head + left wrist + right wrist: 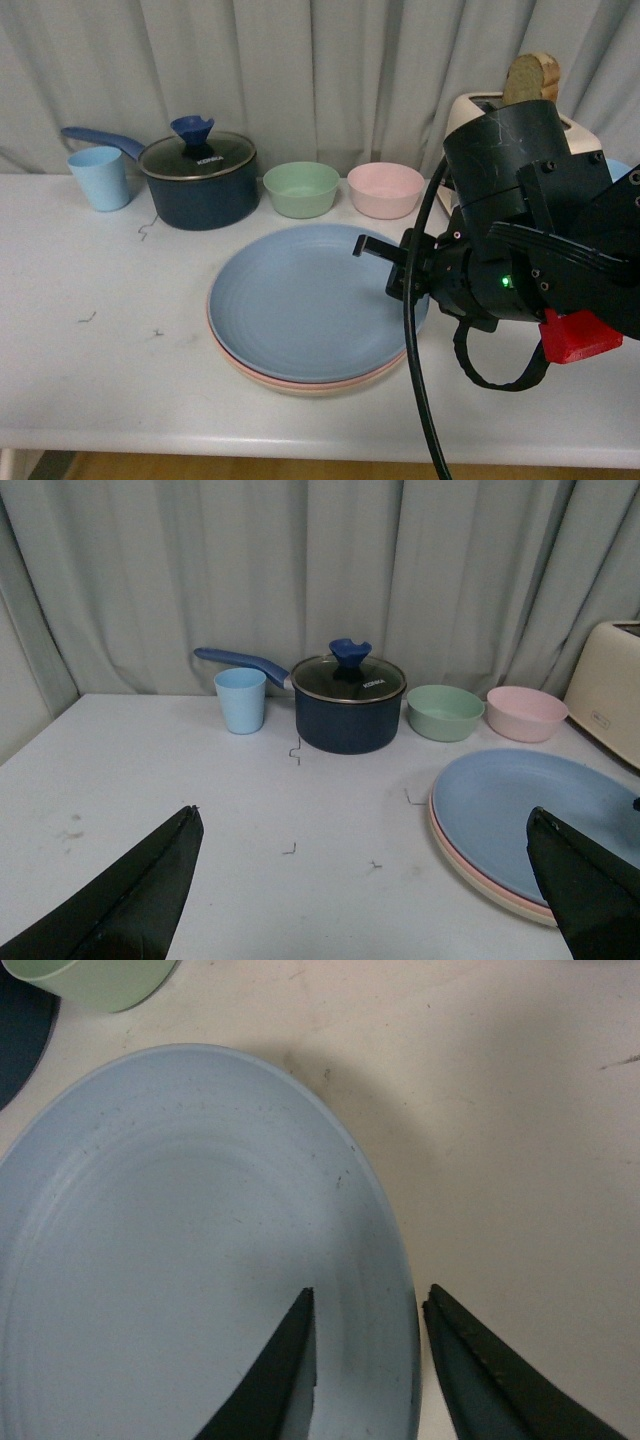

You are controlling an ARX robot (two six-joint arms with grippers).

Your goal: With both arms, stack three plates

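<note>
The three plates lie stacked in the middle of the white table. The light blue plate (300, 300) is on top, with the thin rims of the pink plate (310, 384) and the beige plate (312, 391) showing under it. My right gripper (380, 262) is open, and its jaws straddle the right rim of the blue plate (200, 1260) without closing on it. In the right wrist view the right gripper (368, 1292) has one finger over the plate and one over the table. My left gripper (362, 810) is open and empty, held level and high, facing the table from in front.
Along the back stand a light blue cup (100, 178), a dark blue lidded pot (198, 180), a green bowl (301, 189), a pink bowl (385, 190) and a cream toaster (470, 110) holding bread (530, 78). A curtain hangs behind. The table's front edge (200, 440) is near.
</note>
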